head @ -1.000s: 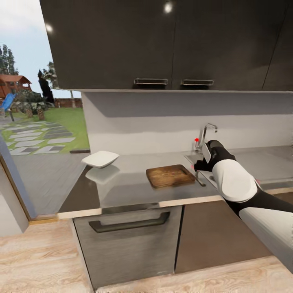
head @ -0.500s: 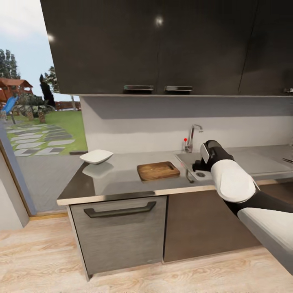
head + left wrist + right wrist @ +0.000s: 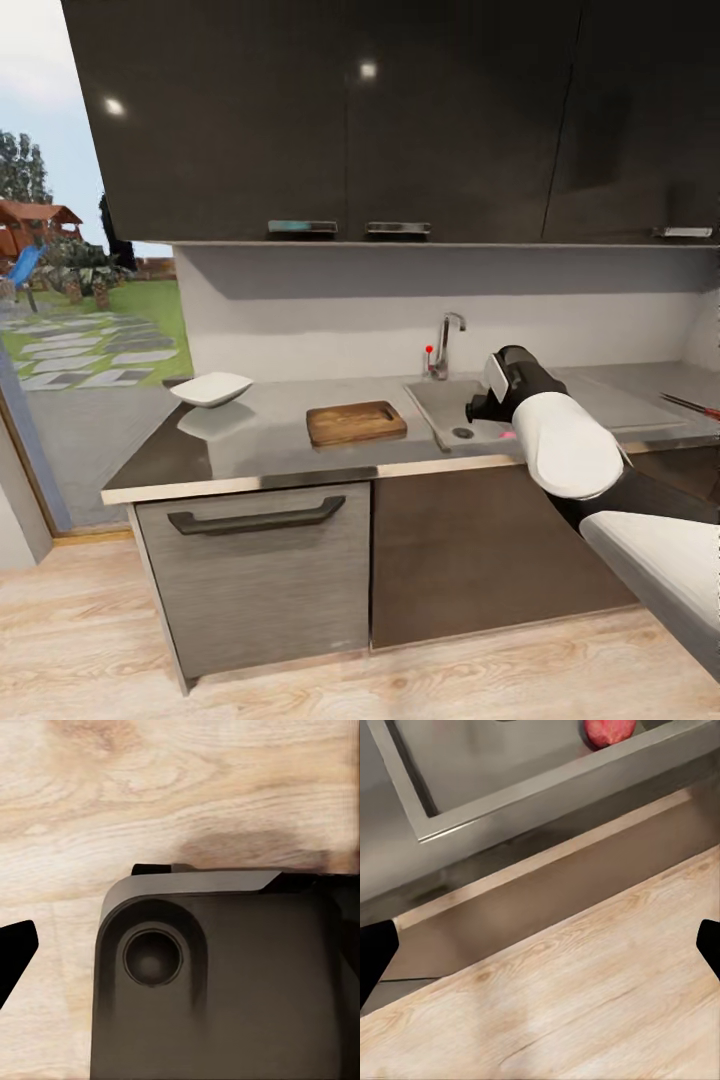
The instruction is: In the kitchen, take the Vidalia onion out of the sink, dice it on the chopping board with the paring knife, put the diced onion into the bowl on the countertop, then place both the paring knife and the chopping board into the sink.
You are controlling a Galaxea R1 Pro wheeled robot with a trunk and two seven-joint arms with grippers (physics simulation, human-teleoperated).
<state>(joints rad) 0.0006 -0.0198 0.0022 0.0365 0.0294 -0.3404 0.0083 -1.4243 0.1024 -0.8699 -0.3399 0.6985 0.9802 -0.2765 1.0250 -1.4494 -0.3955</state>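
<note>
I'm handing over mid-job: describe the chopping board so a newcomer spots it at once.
Find the long grey countertop under the dark wall cabinets. On it, between the white bowl and the sink, lies the chopping board. It is the only brown wooden thing there: flat, rectangular, with rounded corners.

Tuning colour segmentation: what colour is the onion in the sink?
Pinkish-red Vidalia onion; clearest in right wrist view.
</note>
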